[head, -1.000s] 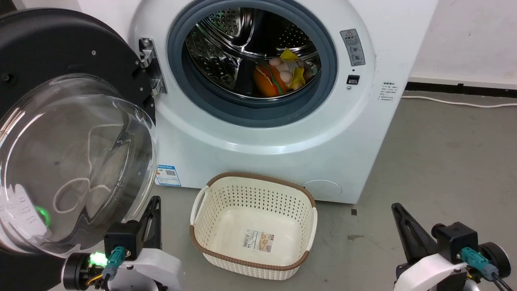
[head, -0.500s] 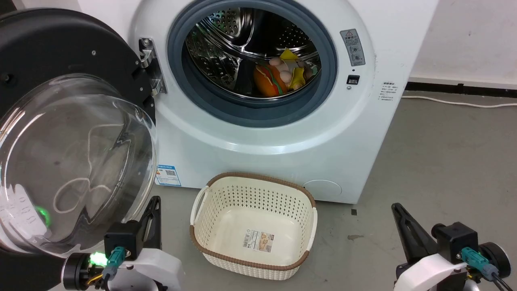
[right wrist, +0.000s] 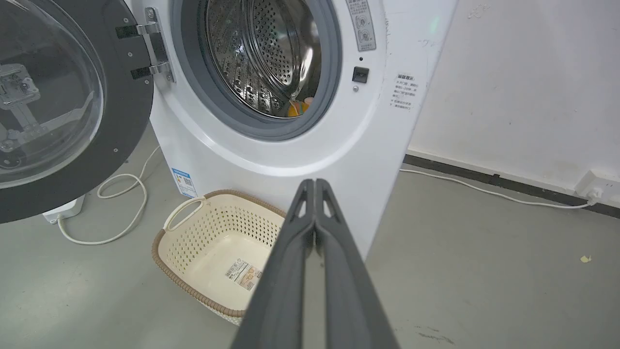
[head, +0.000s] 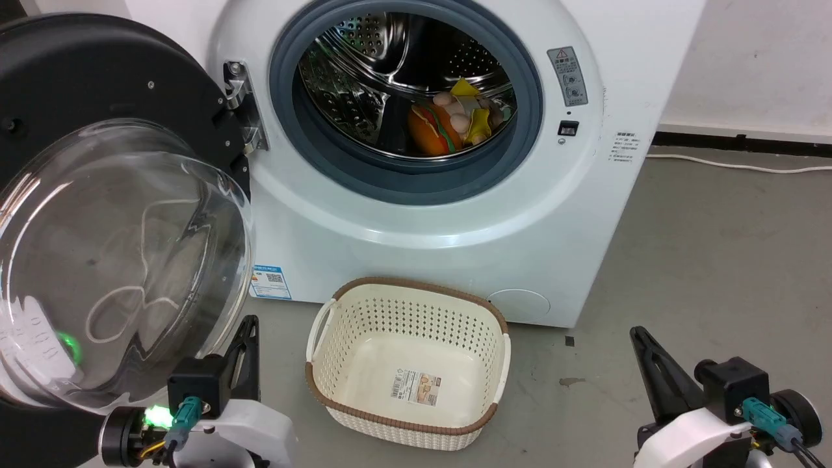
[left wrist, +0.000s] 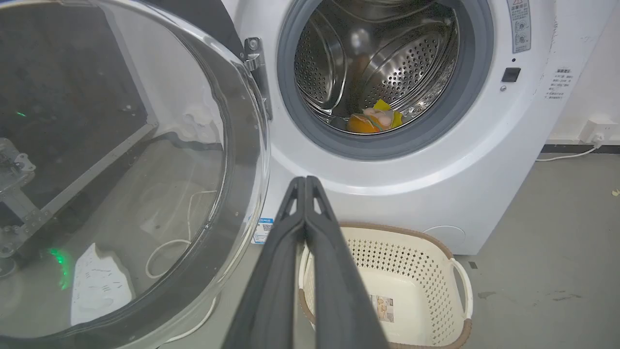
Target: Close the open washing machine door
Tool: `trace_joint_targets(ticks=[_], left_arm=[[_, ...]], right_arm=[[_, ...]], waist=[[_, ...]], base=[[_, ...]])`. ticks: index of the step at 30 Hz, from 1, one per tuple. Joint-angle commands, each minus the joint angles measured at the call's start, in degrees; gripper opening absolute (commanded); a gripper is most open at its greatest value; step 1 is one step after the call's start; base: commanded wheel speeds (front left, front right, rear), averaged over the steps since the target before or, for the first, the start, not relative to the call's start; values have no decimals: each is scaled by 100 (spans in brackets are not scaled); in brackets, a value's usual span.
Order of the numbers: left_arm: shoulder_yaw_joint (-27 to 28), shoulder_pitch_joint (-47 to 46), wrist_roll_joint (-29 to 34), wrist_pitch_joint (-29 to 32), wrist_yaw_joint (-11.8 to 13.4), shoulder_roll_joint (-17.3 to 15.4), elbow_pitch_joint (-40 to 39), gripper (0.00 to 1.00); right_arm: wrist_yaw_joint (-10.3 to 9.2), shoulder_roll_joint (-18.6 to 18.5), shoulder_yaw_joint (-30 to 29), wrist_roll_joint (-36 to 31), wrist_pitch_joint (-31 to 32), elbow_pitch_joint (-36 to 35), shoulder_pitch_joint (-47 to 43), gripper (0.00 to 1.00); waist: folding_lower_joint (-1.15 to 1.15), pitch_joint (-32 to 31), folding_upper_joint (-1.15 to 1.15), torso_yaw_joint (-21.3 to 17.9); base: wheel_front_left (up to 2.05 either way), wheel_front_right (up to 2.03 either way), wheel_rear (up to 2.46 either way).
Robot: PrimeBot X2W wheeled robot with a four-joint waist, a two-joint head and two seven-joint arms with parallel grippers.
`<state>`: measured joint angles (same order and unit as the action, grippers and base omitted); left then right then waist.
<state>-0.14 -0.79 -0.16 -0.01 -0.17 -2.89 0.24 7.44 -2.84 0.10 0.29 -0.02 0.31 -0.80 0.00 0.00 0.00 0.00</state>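
Plainly, the washing machine door [head: 123, 214] stands wide open. In the head view it takes up the left side of the frame, its black rim at the upper left and its clear glass bowl bulging toward us below. It hangs from a metal hinge [head: 244, 107] on the left edge of the washing machine [head: 455, 260], whose white front fills the upper middle.

We look straight into the steel drum [head: 364, 71], ringed by the grey gasket [head: 403, 185]. An orange toy [head: 429, 133] lies at the drum's lower right with some yellow and pale pieces beside it. On the grey floor [head: 715, 260] at the bottom centre, just in front of the machine, sits a cream perforated basket [head: 416, 285] with a brown rim and a paper label on its bottom.

Our left gripper [head: 250, 323] rises at the lower left, near the lower edge of the door's glass. In the left wrist view we see it apart from the door, its two dark fingers pressed together on nothing. Our right gripper [head: 638, 333] sits at the lower right over bare floor, well apart from the door. Its own wrist view shows it likewise clenched with nothing between the fingers. At the left of that view a white cable [right wrist: 121, 213] loops on the floor below the door.
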Motion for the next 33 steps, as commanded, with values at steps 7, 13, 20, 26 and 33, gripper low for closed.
trace_joint_targets(ticks=[7, 13, 20, 26, 33], left_arm=[[14, 79, 16, 1, 17, 2, -24, 0], [14, 79, 16, 1, 17, 2, -24, 0], [-28, 13, -44, -24, -4, 0, 12, 100], [-77, 48, -160, -96, -11, 0, 35, 100], [-133, 79, -298, -181, -25, 0, 72, 100]], right_arm=[[5, -4, -10, -29, 2, -31, 80, 0], [5, -4, -10, -29, 2, -31, 80, 0], [0, 0, 21, 42, -27, 14, -15, 100], [0, 0, 49, 154, -99, 54, -43, 100], [1, 0, 79, 297, -183, 90, -74, 100]], waist=[[0, 0, 0, 0], [0, 0, 0, 0], [0, 0, 0, 1], [0, 5, 0, 4], [0, 13, 0, 14]], base=[[0, 0, 0], [0, 0, 0], [0, 0, 0], [0, 0, 0], [0, 0, 0]])
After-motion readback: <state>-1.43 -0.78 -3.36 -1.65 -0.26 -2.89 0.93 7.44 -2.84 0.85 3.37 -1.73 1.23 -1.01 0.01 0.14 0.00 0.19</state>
